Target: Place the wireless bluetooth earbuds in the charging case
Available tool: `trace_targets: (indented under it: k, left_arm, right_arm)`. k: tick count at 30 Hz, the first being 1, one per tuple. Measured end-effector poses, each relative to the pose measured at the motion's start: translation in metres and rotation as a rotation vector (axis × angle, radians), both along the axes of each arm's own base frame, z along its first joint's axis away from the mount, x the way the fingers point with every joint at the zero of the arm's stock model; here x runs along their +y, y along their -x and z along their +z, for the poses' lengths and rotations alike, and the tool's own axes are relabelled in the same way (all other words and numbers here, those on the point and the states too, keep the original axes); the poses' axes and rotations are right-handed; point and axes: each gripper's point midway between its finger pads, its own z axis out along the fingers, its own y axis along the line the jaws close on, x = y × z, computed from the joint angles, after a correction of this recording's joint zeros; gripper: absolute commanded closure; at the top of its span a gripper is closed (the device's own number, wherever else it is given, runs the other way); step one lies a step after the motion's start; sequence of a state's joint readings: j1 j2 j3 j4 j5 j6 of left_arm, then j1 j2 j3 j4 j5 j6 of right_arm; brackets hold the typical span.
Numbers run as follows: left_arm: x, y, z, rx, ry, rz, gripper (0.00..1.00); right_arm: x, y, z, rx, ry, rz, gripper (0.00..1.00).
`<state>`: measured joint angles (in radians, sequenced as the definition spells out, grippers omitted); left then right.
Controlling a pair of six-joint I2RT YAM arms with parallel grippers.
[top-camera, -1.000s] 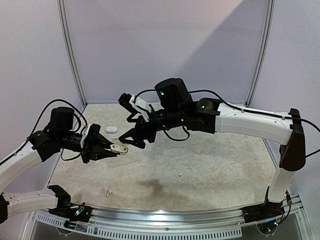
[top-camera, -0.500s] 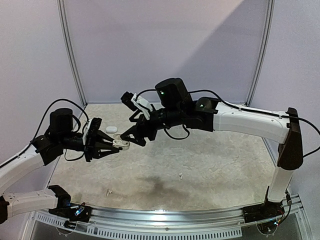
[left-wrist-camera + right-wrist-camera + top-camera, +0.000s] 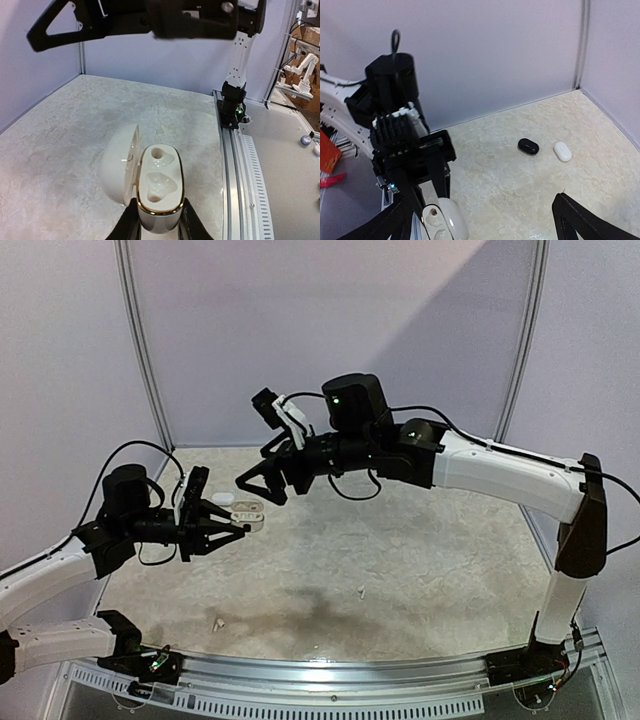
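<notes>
A pale, marbled table top fills the floor of the cell, with a darker smudged patch near its front middle. Plain lavender walls close it in at the back and both sides, and a slim metal post stands at the back-left corner and another at the back-right. A slotted aluminium rail runs along the near edge. In the right wrist view a closed black pill-shaped case lies on the table just beside a closed white one, the two apart. An orange object shows at that view's left edge, off the table.
</notes>
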<state>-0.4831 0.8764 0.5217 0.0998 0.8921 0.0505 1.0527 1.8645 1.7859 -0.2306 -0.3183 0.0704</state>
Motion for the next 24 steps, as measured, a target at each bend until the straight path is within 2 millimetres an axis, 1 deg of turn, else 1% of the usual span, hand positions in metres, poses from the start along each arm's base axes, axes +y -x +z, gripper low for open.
trace_targets:
  k: [3,5,6,8,9,10,11,13,16,18,20,22,24]
  left_arm:
    - [0.002,-0.006,-0.005,0.012,-0.003,0.040,1.00]
    - [0.003,-0.010,-0.007,0.013,-0.006,0.064,1.00]
    - [0.003,-0.011,-0.008,0.010,-0.006,0.074,1.00]
    - [0.004,-0.013,-0.009,0.009,-0.008,0.088,1.00]
    - [0.004,-0.014,-0.009,0.006,-0.008,0.094,1.00]
    - [0.005,-0.015,-0.010,0.004,-0.007,0.099,1.00]
    - [0.005,-0.015,-0.010,0.002,-0.006,0.101,1.00]
    - [0.005,-0.016,-0.011,0.003,-0.006,0.106,1.00]
    - [0.006,-0.017,-0.012,-0.001,-0.003,0.118,1.00]
    - [0.007,-0.017,-0.013,-0.004,-0.002,0.121,1.00]
    - [0.007,-0.017,-0.013,-0.005,-0.002,0.123,1.00]
    - [0.007,-0.017,-0.012,-0.007,-0.001,0.125,1.00]
    - [0.007,-0.017,-0.012,-0.008,-0.001,0.126,1.00]
  right_arm:
    - [-0.020,-0.025,0.003,0.056,-0.004,-0.120,0.01]
    - [-0.044,-0.047,0.005,0.109,-0.004,-0.241,0.01]
    - [-0.054,-0.055,0.004,0.129,-0.001,-0.292,0.01]
    - [-0.080,-0.071,-0.006,0.173,0.028,-0.420,0.03]
    - [-0.093,-0.076,-0.016,0.196,0.058,-0.482,0.05]
    - [-0.103,-0.079,-0.025,0.212,0.093,-0.528,0.09]
    - [-0.120,-0.081,-0.047,0.251,0.173,-0.614,0.14]
    - [-0.134,-0.079,-0.068,0.288,0.253,-0.679,0.24]
    - [-0.161,-0.072,-0.113,0.389,0.422,-0.805,0.35]
    - [-0.173,-0.066,-0.145,0.456,0.529,-0.862,0.37]
    - [-0.182,-0.058,-0.181,0.527,0.646,-0.914,0.37]
    - [-0.190,-0.047,-0.216,0.579,0.762,-0.948,0.36]
    - [-0.194,-0.034,-0.242,0.618,0.857,-0.957,0.35]
